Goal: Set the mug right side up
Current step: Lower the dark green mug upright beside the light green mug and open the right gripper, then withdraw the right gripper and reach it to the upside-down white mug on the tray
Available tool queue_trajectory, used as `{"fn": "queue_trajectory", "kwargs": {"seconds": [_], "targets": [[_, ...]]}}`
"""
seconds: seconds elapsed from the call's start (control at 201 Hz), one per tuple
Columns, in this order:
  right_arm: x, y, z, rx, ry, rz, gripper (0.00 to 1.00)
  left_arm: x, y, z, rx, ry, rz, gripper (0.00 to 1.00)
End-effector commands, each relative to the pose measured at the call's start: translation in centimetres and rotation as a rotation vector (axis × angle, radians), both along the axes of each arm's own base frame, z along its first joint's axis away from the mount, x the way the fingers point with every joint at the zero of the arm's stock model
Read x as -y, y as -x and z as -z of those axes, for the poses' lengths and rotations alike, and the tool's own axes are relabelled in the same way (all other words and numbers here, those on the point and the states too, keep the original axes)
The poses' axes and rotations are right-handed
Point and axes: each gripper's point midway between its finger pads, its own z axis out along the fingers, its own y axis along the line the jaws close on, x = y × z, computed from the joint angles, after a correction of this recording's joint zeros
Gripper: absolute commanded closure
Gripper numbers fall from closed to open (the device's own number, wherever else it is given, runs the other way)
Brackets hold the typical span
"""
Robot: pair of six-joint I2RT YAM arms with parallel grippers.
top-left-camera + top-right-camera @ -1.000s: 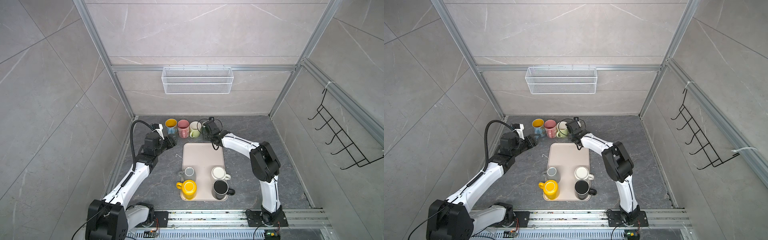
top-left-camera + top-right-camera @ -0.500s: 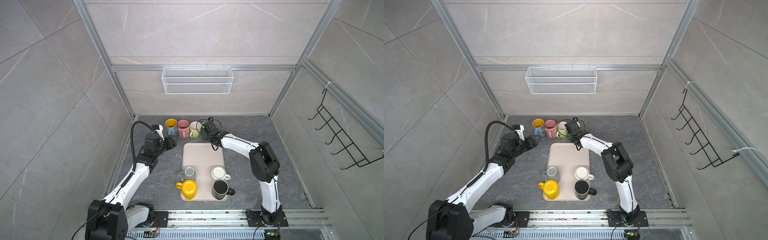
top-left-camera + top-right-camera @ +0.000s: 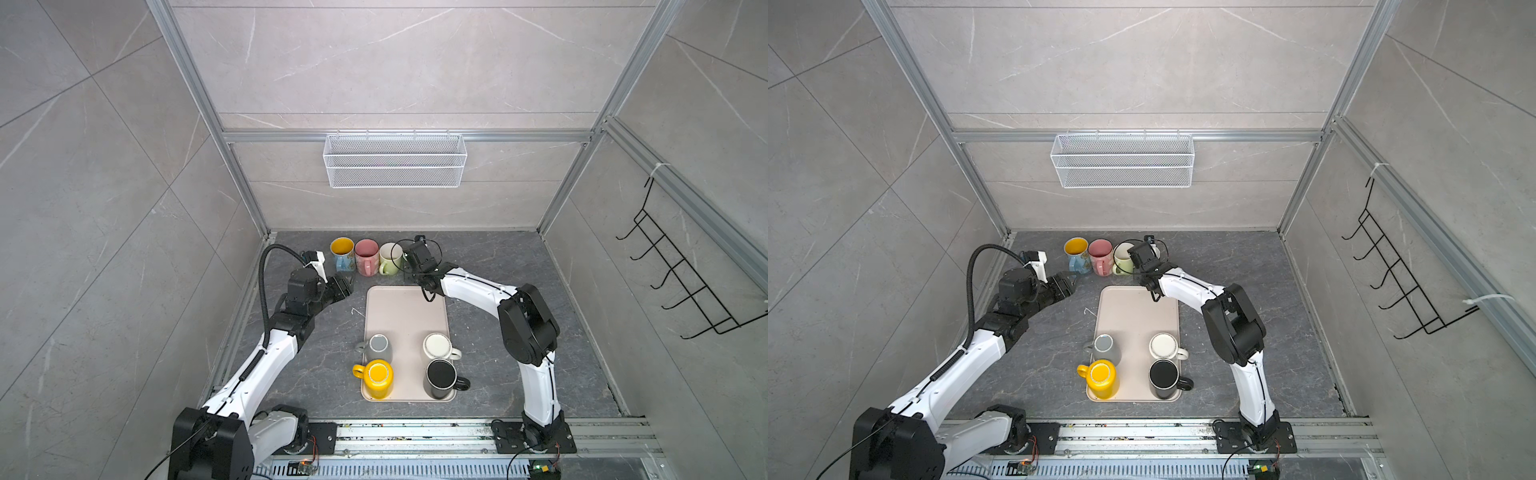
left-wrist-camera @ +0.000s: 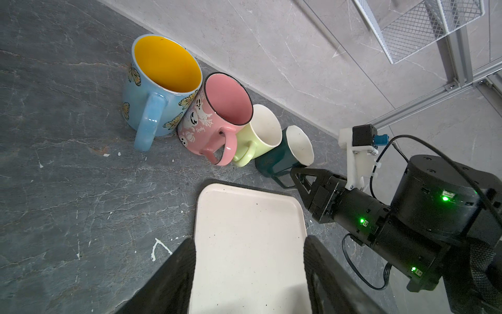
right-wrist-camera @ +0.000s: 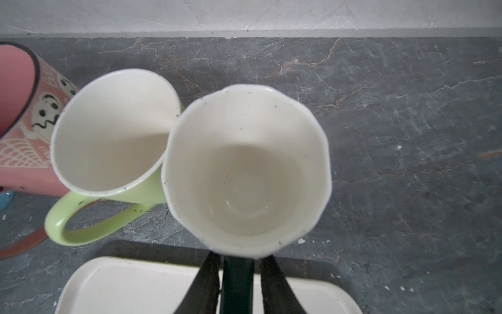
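Mugs (image 3: 437, 345) number 8: 4 on the front half of 1 tray (image 3: 405, 307), 4 upright in a row along the bench (image 3: 519, 291) back edge. The teal mug (image 4: 282, 155) ends that row on the right; both top views hide it behind the right gripper (image 5: 240, 257), the wrist views show it. Right jaws stand spread, just clear of its handle (image 5: 237, 285). Left gripper (image 4: 248, 271) jaws spread, empty.
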Motion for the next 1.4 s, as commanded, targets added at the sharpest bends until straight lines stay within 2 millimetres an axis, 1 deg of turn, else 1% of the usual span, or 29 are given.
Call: {"fn": "queue_trajectory", "kwargs": {"seconds": [0.0,0.189,0.423,0.548,0.618,0.707,0.847,0.961,1.026,1.066,1.125,1.215,1.315,1.394], "targets": [[-0.2,0.1,-0.3,0.007,-0.002,0.009,0.63,-0.5,0.4,-1.2,0.045,-0.011,-0.008,0.34],[-0.8,0.7,-0.5,-0.01,-0.046,0.002,0.61,-0.8,0.8,-1.6,0.057,-0.012,-0.016,0.34],[-2.3,1.5,-1.3,-0.034,-0.13,-0.023,0.57,-0.9,1.6,-2.0,0.064,-0.012,-0.013,0.34],[-2.7,2.0,-1.8,-0.04,-0.162,-0.028,0.49,-1.2,2.4,-2.2,0.071,-0.014,-0.017,0.34],[-2.4,2.3,-1.9,-0.042,-0.161,-0.022,0.44,-1.5,2.8,-2.1,0.068,-0.024,-0.027,0.34],[-1.8,2.7,-2.6,-0.034,-0.157,-0.015,0.4,-1.8,3.2,-2.0,0.069,-0.027,-0.038,0.34],[-0.5,4.3,-4.8,-0.007,-0.166,-0.018,0.36,-1.8,3.4,-2.4,0.076,-0.018,-0.04,0.34],[1.2,7.0,-7.0,0.028,-0.104,-0.028,0.34,-1.8,3.5,-3.0,0.084,-0.026,-0.033,0.34],[2.2,8.8,-7.6,0.009,-0.088,-0.033,0.34,-1.8,3.4,-3.2,0.087,-0.036,-0.033,0.34],[2.8,10.0,-7.6,-0.02,-0.086,-0.037,0.34,-1.8,3.3,-3.3,0.087,-0.041,-0.033,0.34],[3.6,12.0,-7.2,-0.087,-0.09,-0.047,0.35,-1.7,3.1,-3.1,0.077,-0.05,-0.024,0.34],[4.6,15.5,-6.1,-0.234,-0.125,-0.039,0.37,-2.0,2.7,-2.6,0.043,-0.071,-0.044,0.36],[5.4,20.0,-4.7,-0.377,-0.23,-0.018,0.37,-2.1,2.3,-2.5,0.023,-0.071,-0.059,0.39],[6.9,23.0,-4.0,-0.439,-0.299,0.028,0.37,-2.2,2.3,-2.4,0.026,-0.073,-0.062,0.39]]}}
